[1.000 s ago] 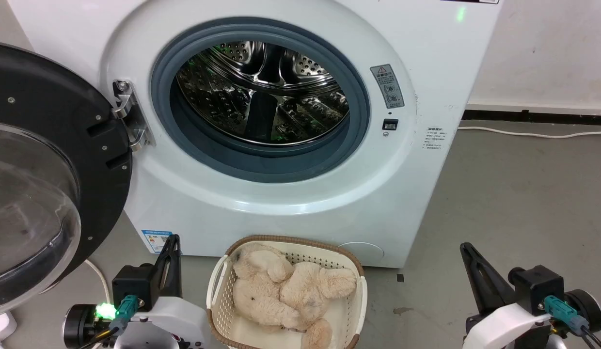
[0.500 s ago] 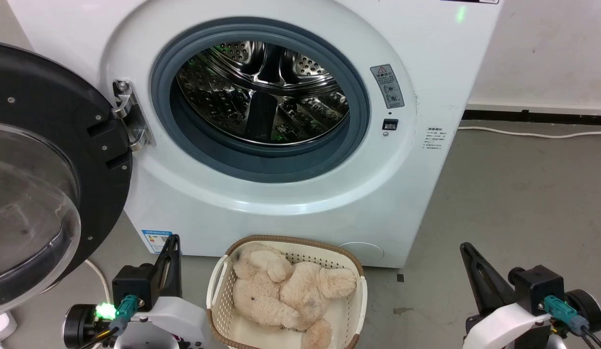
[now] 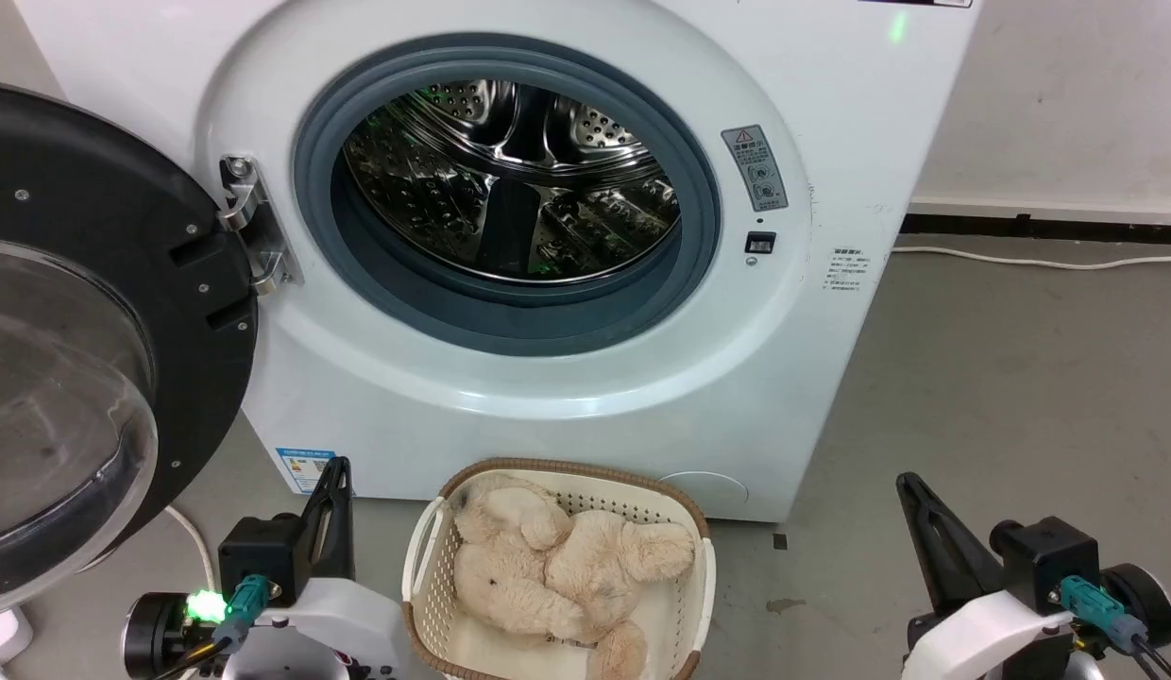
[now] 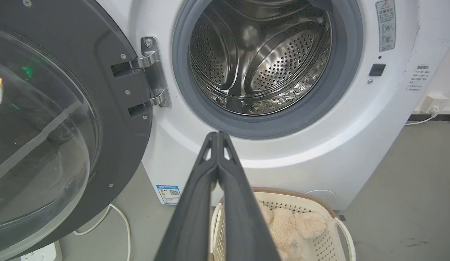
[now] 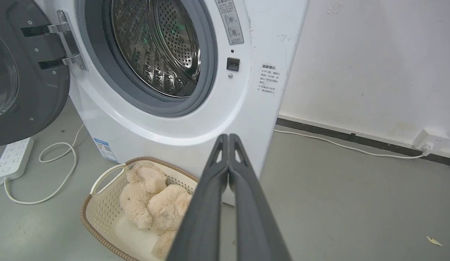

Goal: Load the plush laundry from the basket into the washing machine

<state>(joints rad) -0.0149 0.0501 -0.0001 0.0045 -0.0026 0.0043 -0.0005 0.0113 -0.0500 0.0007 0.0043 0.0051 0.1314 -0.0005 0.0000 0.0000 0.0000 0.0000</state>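
While the white front-loading washing machine is standing with its black-framed glass door swung wide to the left, the shaggy cream plush toy is lying curled inside the small perforated basket, which is sitting on the grey floor right at the machine's foot, below the round opening. The toy is being cradled from the basket's far-left corner down to its near edge, where one floppy limb is reaching toward the brown woven-look rim. The steel drum is gleaming behind the grey rubber ring. Both grippers are being held low and apart from the basket: seen from the head, the left gripper is pointing up just off the basket's left side, while the right gripper is pointing up well off to its right, above the floor. In each wrist view the two long dark fingers are being pressed flat together, tips meeting, with nothing pinched between them. A white cable is trailing along the floor's far edge, by the wall, to a socket, and a white power strip is lying on the floor below the open door, its cord looping near the machine's blue label.
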